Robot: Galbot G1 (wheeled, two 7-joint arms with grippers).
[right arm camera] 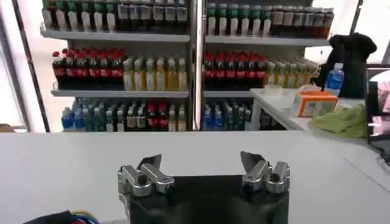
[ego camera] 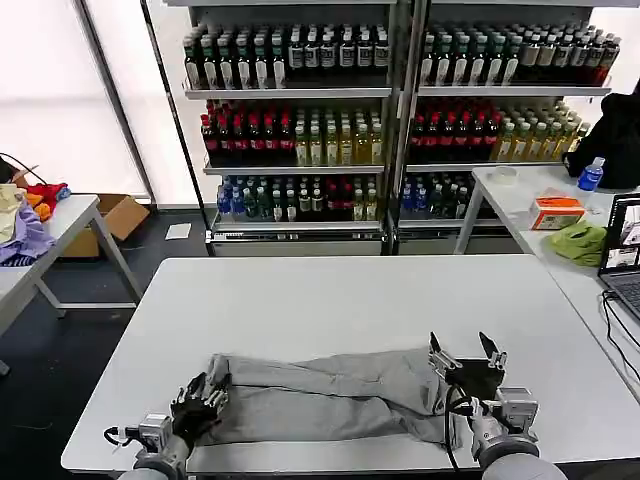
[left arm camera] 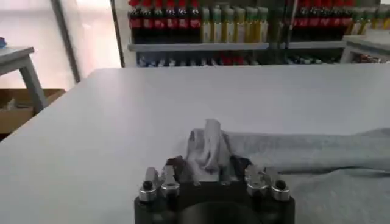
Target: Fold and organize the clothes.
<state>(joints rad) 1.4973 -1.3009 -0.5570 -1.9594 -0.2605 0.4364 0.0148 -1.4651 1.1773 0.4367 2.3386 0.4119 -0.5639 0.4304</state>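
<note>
Left gripper sits at the table's near edge, about 7 o'clock in the head view, its fingers closed on a bunched corner of the grey garment; the left wrist view confirms a tuft of grey fabric pinched upright between the fingers. Right gripper at about 5 o'clock, over the garment's opposite end, fingers spread apart with nothing between them; the right wrist view shows the same, the right gripper splayed wide above bare tabletop. Garment lies in a long rumpled band across the near part of the white table, running roughly 9 to 3 o'clock between the two grippers, creased along its length. Beyond the table, at 12 o'clock, shelves of bottled drinks. At 2 o'clock a side table carries an orange-and-white box, a lime-green cloth and a blue-capped bottle; a laptop just near of them. At 10 o'clock another table holds a heap of coloured fabrics, with a cardboard box on the floor beside it.
</note>
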